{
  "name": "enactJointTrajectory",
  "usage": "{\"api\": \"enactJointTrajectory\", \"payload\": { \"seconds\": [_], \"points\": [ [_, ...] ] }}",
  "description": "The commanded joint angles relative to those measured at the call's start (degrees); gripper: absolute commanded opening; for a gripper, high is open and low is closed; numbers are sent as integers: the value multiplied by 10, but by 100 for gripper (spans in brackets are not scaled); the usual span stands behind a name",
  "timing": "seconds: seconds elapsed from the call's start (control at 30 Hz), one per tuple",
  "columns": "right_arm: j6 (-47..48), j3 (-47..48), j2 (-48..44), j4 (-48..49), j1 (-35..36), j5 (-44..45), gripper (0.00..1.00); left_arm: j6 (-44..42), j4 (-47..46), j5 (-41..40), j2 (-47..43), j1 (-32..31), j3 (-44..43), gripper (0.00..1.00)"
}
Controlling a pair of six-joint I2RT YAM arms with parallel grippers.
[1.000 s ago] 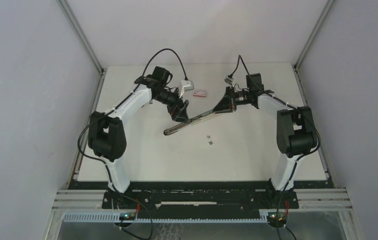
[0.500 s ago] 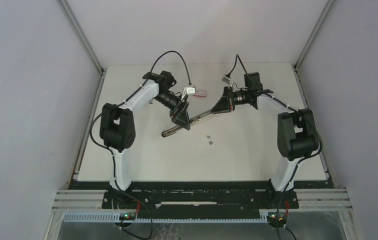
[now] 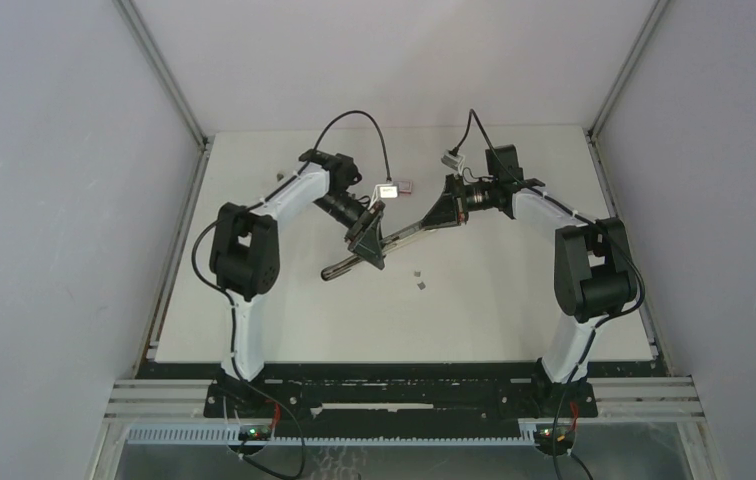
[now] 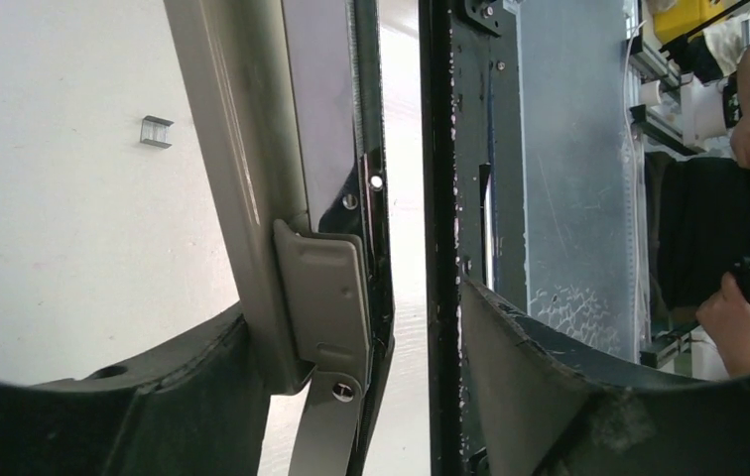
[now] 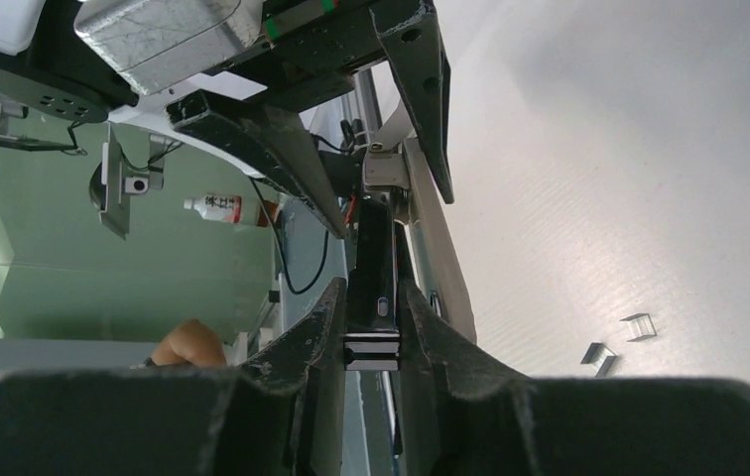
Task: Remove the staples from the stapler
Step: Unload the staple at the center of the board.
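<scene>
Stapler (image 3: 402, 234) in R tool (image 5: 371, 296), tight grip

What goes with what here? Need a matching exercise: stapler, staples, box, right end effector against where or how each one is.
Things:
1. stapler
2. staples
3. box
4. right end effector

Places or states:
a. loose on the table, on the stapler's near side
b. on the stapler's far side
c. shut on the stapler's right end
d. slanting across mid-table

Pairs: 1-d, 2-a, 3-b, 4-c
</scene>
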State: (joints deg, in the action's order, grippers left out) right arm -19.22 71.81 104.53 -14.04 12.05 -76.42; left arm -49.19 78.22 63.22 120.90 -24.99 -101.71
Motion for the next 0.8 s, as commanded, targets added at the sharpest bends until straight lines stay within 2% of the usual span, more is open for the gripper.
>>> {"api": "enactJointTrajectory", "payload": {
  "seconds": [0.0,0.17,0.23,0.37,0.47,0.53,0.77],
  "points": [
    [12,7,-34,14,3,-42,0,-20,20,40,-5,0,-25,66],
    [20,7,-34,9,3,-43,0,-18,21,40,-3,1,-26,47],
    [25,7,-34,6,4,-43,0,-15,21,41,-1,0,-26,44],
    [37,6,-34,-1,7,-38,1,-10,21,48,3,1,-26,32],
    [41,7,-33,-4,5,-34,24,-9,22,45,4,1,-28,22],
    [41,7,-31,-5,3,-33,35,-7,21,43,6,4,-28,16],
    [41,7,-23,-5,-15,-22,54,10,18,16,19,10,-24,4]
  ]
}}
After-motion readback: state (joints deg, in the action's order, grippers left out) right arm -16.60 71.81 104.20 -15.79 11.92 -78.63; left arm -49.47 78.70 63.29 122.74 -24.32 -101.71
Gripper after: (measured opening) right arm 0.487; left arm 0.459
